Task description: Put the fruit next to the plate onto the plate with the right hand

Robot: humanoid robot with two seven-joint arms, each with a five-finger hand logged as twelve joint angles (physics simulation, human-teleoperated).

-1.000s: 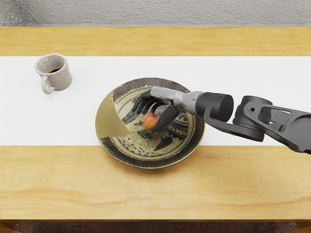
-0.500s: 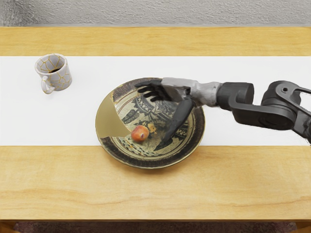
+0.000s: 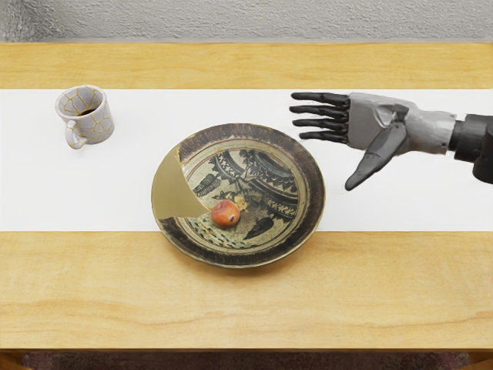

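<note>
A small red-orange fruit [image 3: 225, 213] lies inside the dark patterned plate [image 3: 300, 231], a little left of its centre and free of any hand. My right hand [image 3: 339, 131] hovers above the white runner to the upper right of the plate, off its rim. Its fingers are stretched out flat toward the left, the thumb points down, and it holds nothing. The left arm does not show.
A white mug with gold lines [image 3: 85, 115] stands at the far left on the white runner [image 3: 115, 193]. The runner crosses a wooden table [image 3: 246, 301] whose front edge runs along the bottom of the picture.
The right hand let go of the fruit over the plate, then rose and drew back to the right, clear of the plate. The fruit settled in the plate, left of centre.
</note>
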